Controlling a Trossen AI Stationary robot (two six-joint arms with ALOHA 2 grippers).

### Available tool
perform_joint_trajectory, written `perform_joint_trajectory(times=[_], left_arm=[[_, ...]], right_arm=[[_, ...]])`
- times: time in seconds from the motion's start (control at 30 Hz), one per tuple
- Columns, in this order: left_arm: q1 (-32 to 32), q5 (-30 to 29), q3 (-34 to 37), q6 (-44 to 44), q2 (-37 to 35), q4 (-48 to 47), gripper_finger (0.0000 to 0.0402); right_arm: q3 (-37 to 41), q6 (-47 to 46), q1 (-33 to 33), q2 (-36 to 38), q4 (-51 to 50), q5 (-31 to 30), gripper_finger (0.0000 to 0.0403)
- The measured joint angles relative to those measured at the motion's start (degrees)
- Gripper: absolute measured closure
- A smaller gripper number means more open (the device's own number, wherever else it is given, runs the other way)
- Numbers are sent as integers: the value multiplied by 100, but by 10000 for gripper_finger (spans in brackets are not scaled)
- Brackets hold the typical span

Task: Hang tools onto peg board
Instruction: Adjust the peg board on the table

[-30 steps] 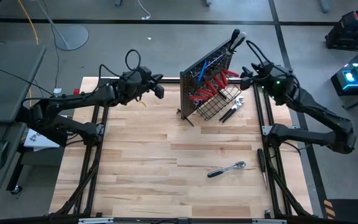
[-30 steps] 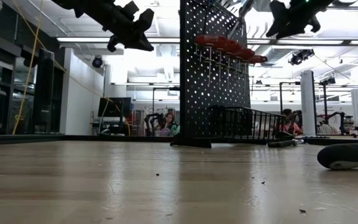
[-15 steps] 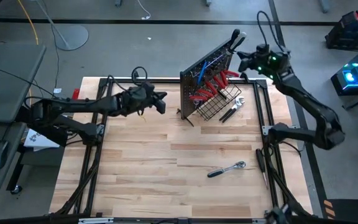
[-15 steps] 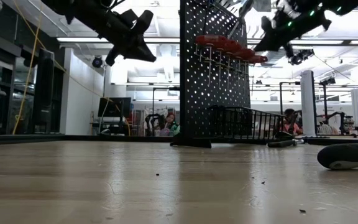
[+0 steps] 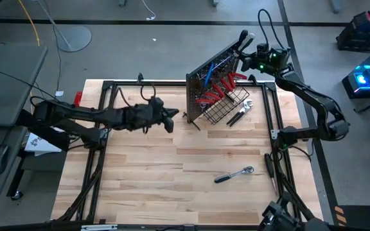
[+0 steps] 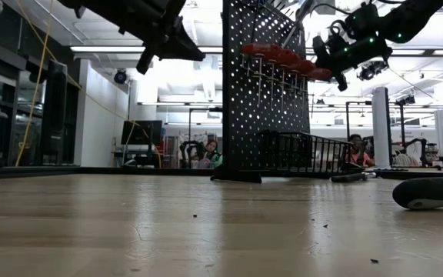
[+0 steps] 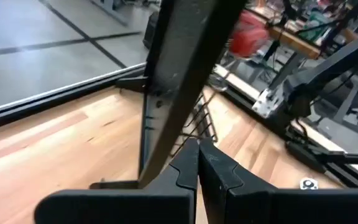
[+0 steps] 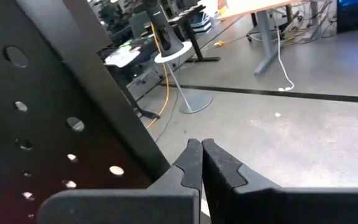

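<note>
A black wire basket (image 5: 227, 108) is fixed at the foot of the peg board (image 5: 207, 80), which stands upright near the far edge of the table (image 5: 172, 173). What lies inside the basket cannot be told. The left gripper (image 5: 171, 120) is held just beside the back of the board, its fingers pressed together and holding nothing. The right gripper (image 5: 242, 63) is raised at the board's upper far corner, its fingers also pressed together and empty. Red-handled screwdrivers (image 5: 218, 88) are hung on the board. A ratchet (image 5: 234, 174) is lying on the table, well apart from the board, and a wrench (image 5: 239, 113) just beside the basket.
</note>
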State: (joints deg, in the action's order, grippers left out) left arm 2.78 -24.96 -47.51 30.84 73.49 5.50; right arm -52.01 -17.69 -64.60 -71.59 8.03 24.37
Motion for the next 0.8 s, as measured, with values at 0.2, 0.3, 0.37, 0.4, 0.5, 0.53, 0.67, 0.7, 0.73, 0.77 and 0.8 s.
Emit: perform_joint_trajectory(times=[0.2,0.3,0.37,0.4,0.5,0.53,0.67,0.7,0.73,0.77,0.8], left_arm=[[-146,-96,0,-174,589,1256,401],[-44,-91,0,-243,994,1882,401],[44,-94,-19,-242,1177,2073,401],[76,-105,-29,-246,1207,2125,401],[155,-124,-38,-261,1216,2123,401],[193,-96,-39,-308,1209,2105,401],[299,-247,-39,-612,1134,2036,401],[336,-264,-39,-654,1098,1964,401],[367,-284,-39,-715,1083,1945,401],[398,-303,-41,-750,1054,1913,401],[431,-303,-42,-760,1008,1792,401]], right_arm=[[0,-37,5,-2,-16,290,403],[0,-161,4,-2,-32,396,403],[0,-184,32,-4,-60,483,403],[0,-194,50,6,-95,519,403],[-2,-221,79,82,-321,580,403],[-2,-213,89,110,-378,578,403],[-2,-178,144,264,-676,567,403],[-2,-180,167,288,-713,570,403],[-2,-180,194,319,-767,574,403],[-2,-181,215,355,-823,593,403],[-2,-181,253,387,-887,608,403]])
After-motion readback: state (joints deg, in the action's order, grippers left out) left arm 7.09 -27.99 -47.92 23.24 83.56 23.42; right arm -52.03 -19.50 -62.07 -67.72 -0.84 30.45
